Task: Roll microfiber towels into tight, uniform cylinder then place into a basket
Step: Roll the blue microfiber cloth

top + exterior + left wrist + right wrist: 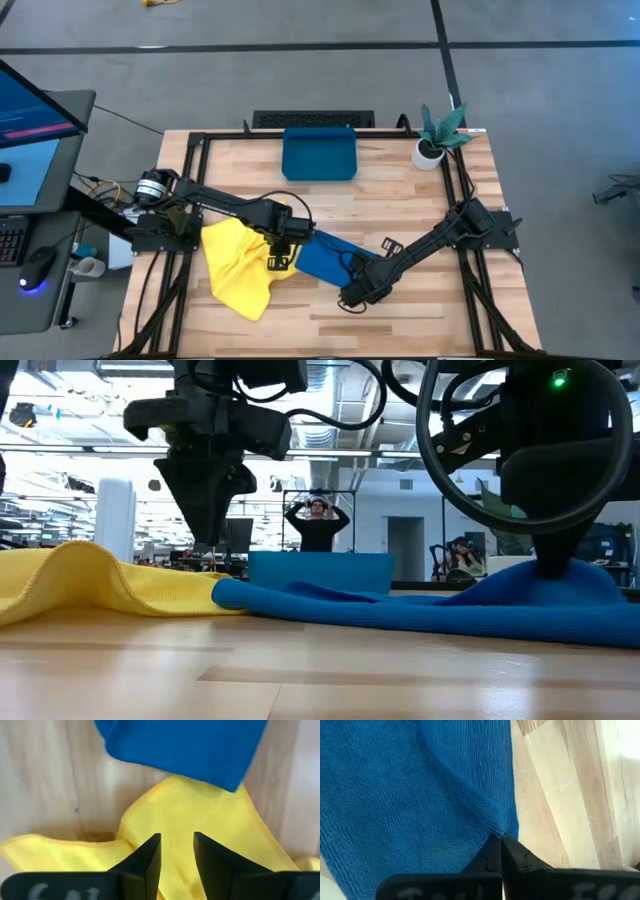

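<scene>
The yellow microfiber towel (pixel 238 266) lies crumpled on the table's left half. The blue microfiber towel (pixel 325 257) lies spread to its right, one corner (pixel 227 775) resting on the yellow cloth. My left gripper (pixel 177 851) points down over the yellow towel (pixel 200 820) near that overlap, fingers open, with yellow cloth showing through the gap. My right gripper (pixel 501 840) is shut on the blue towel's near right edge. The basket (pixel 320 156), a dark teal tray, stands at the far middle. My left gripper stands close over the yellow towel (pixel 150 585); I cannot tell whether its fingertips touch the cloth. My right gripper pinches the blue towel's edge (pixel 496 826) between its two fingers, coming steeply from above. A ridge of cloth rises to the fingertips, forming a small hump (pixel 545 582). The rest of the towel lies on the table.
A small white pot with a green plant (pixel 437 137) stands at the far right corner. Bare wood lies between the towels and the basket and along the near edge. A person (pixel 318 525) stands in the room beyond the table.
</scene>
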You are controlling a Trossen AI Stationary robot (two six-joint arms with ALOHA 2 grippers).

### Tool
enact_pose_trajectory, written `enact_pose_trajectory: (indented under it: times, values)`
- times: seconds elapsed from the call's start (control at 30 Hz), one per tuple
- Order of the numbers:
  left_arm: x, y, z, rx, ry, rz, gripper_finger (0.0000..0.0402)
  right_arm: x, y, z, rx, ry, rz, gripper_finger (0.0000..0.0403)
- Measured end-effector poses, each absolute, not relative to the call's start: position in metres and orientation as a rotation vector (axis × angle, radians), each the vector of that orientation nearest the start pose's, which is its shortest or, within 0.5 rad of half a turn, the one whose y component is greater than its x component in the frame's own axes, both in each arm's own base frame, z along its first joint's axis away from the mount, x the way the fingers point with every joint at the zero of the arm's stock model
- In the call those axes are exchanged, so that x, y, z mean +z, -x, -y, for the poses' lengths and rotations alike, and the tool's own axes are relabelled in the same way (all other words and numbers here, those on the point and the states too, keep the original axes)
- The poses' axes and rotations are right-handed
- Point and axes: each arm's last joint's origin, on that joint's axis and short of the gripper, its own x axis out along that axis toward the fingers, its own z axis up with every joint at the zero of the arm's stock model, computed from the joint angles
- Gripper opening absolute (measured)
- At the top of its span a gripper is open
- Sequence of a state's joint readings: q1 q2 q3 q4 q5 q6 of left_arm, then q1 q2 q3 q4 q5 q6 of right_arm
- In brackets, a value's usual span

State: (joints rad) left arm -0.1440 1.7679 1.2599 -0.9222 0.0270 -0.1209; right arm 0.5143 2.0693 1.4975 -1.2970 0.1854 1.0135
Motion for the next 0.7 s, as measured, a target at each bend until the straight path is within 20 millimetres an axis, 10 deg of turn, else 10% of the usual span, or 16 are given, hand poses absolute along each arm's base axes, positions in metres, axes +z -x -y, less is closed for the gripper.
enact_pose_trajectory:
  times: [0.7]
  values:
    - [0.173,-0.336,0.069,-0.305,-0.069,-1.127,0.0076,0.179,-0.294,-0.183,-0.62,-0.032,-1.621,0.0192]
